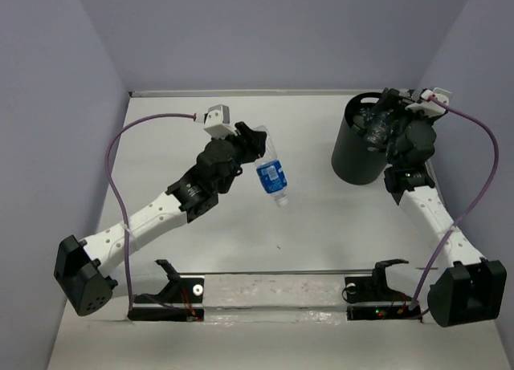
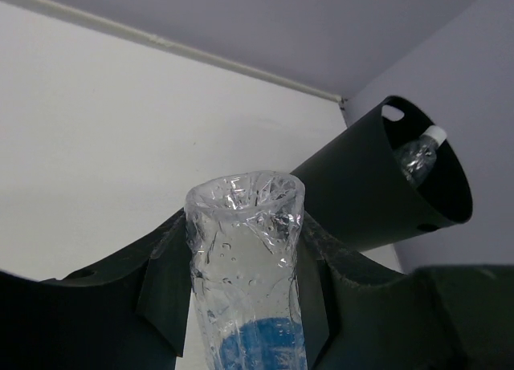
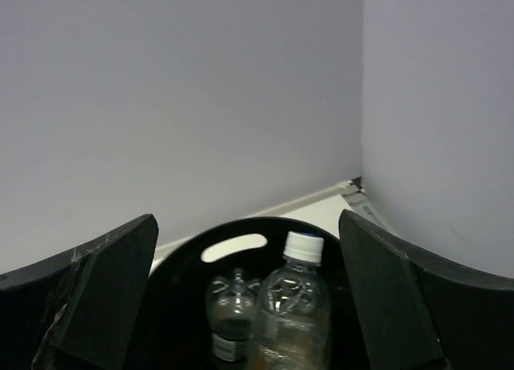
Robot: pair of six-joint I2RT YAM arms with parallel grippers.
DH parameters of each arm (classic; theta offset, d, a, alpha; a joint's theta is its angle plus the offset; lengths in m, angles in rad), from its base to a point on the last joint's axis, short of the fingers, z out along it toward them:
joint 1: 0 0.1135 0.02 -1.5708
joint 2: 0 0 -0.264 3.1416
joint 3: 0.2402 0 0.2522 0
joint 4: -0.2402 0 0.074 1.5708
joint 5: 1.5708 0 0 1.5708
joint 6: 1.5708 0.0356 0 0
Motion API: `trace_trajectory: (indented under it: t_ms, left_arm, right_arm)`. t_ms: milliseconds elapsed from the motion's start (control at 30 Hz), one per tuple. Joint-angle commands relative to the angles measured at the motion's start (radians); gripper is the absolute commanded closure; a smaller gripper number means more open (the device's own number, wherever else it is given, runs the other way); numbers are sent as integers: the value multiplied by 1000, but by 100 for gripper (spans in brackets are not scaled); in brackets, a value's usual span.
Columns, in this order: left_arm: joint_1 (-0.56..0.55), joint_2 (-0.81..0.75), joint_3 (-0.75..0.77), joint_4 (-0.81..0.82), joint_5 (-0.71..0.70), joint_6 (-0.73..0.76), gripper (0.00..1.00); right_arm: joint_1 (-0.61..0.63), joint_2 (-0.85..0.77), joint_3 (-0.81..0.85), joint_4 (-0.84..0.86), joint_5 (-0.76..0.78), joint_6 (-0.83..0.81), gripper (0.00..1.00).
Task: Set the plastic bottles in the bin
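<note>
Mid-table, well left of the bin, the bottle (image 1: 271, 174) hung in my left gripper (image 1: 251, 144). It was clear w/ a blue label, cap end pointing down & toward the near edge, base end up. My jaws were clamped on it near the base, one finger each side per the wrist view. It looked clear of the table (image 1: 201, 250), tho I couldn't be sure of the gap.

The bin (image 1: 353, 155) stood far right, near the corner, w/ at least 2 bottles inside: a capped bottle (image 3: 294, 294) & a second bottle (image 3: 229, 314) beside it. My right gripper (image 1: 384, 119) sat over the bin's mouth, jaws wide, holding nothing.

Step in hand, as I judged it: carry across & drop.
- Keep the squeeze steady, no harder. The thin plastic prob. crushes easily, & w/ the grip at one end the bottle could swing or slip.
- Travel high enough to clear the rim, so I don't bump the side & tip the bin.
- The right arm was over the mouth. It needed to pull off first, or I'd come in at the rim's left side.
- Let go only once the cap end was inside the rim.
</note>
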Motion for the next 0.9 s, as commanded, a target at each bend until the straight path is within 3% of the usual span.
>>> trace_trajectory:
  t_ms: [0,133,200,233,267,333,367,633,867]
  left_arm:
    - [-4,93,209,112,-47,88,75]
    - [-4,233,406,142,-75,151,75]
    - [-4,328,544,144,-75,180,75]
    - [-4,386,635,141,-67,187,75]
    - [-4,412,679,139,-63,195,75]
    - [-7,463,756,147,-58,207,76]
    - [-9,510,825,149,-58,214,76]
    - [-39,762,1111,257,-73,307,76]
    - [-87,1109,1503,374,-156,465,75]
  right_arm:
    - [2,-103,114,-307,-97,191,0]
    - [2,-255,46,-436,-140,361,5]
    - [2,-373,-44,-459,-216,472,18]
    - [2,-411,-70,-465,-308,502,28]
    - [2,-472,-93,-470,-356,524,65]
    - [2,-526,-148,-517,-428,597,93]
    - [2,-554,-173,-519,-512,604,100]
    - [2,-815,-357,-680,-695,625,100]
    - [2,-960,-469,-758,-861,630,100]
